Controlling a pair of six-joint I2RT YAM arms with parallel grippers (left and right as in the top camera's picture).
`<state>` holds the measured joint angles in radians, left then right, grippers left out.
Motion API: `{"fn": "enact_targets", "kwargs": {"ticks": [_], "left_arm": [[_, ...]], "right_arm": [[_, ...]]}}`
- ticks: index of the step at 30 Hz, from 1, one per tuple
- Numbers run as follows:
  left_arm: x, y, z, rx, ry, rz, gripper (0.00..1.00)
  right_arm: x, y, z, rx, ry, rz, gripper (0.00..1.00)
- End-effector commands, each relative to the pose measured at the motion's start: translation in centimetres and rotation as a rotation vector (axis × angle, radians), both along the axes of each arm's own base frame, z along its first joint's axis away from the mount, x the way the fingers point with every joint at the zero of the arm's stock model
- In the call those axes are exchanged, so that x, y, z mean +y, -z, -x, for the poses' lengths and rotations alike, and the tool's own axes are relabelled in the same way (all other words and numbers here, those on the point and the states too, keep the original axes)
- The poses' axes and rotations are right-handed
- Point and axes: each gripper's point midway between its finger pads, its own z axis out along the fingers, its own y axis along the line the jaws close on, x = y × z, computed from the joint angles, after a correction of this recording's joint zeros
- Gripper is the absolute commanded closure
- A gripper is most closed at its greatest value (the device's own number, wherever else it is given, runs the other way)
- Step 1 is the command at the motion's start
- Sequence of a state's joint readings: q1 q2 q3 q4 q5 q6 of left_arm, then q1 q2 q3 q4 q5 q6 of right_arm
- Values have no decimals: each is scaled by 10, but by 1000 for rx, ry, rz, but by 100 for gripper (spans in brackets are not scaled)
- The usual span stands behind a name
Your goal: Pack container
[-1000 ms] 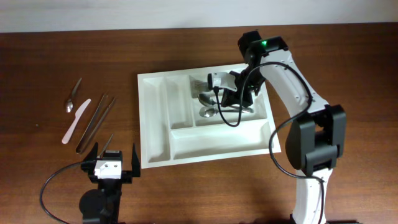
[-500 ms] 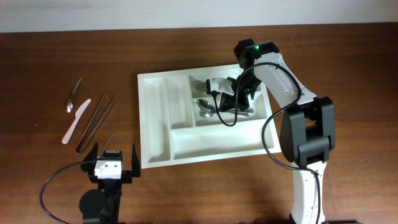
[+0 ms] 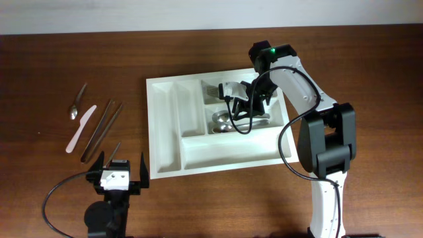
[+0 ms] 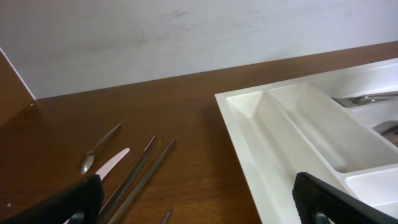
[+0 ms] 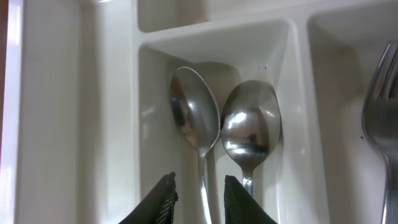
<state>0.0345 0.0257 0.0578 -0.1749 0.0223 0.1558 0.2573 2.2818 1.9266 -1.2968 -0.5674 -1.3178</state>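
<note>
The white cutlery tray (image 3: 165, 132) lies mid-table. My right gripper (image 3: 246, 109) hangs low over its middle long compartment. In the right wrist view its jaws (image 5: 202, 200) stand apart on either side of a spoon's handle, with a gap on both sides. That spoon (image 5: 193, 118) lies in the compartment beside a second spoon (image 5: 249, 124). Both spoons show from overhead (image 3: 225, 121). A fork (image 5: 380, 99) lies in the neighbouring compartment (image 3: 215, 88). My left gripper (image 3: 121, 173) is open and empty near the front edge, left of the tray (image 4: 273, 149).
Left of the tray lie a small metal spoon (image 3: 77, 102), a white plastic knife (image 3: 80, 127), two long thin utensils (image 3: 102, 129) and a short thin piece (image 3: 114, 152). These also show in the left wrist view (image 4: 134, 177). The right arm's cable loops over the tray.
My right gripper has come down into the middle compartment. The spoon it carried now lies beside the other spoon, and the jaws stand apart around its handle. The left arm has not moved.
</note>
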Motion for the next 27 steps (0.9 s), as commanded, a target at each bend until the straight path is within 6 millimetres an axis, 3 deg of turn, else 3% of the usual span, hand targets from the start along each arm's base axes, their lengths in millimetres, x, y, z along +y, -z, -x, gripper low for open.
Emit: {"fn": "enact_targets", "kwargs": {"ticks": [1,3,6,10,13,15,18,21,27], "left_arm": [[-2,1,0,-3,6,13,1],[-2,1,0,-3,6,13,1],[-2,1,0,-3,6,13,1],[-2,1,0,-3,6,13,1],[-2,1,0,-3,6,13,1],[-2,1,0,-3,6,13,1],[-2,1,0,-3,6,13,1],[-2,1,0,-3,6,13,1],[-2,1,0,-3,6,13,1]], "right_arm": [[8,-1,4,8,-18,-26,61],[8,-3,2,10,-3,-26,50],[11,-16,-9,27,96,-21,43],[8,-50,-27,22,207,-26,39],[-7,-80,-46,-1,319,-20,32],[-27,-98,-62,-20,449,11,17],[-64,-113,-84,-56,645,83,5],[-108,-112,-98,-83,807,177,0],[-184,-104,-107,-52,1138,301,1]]}}
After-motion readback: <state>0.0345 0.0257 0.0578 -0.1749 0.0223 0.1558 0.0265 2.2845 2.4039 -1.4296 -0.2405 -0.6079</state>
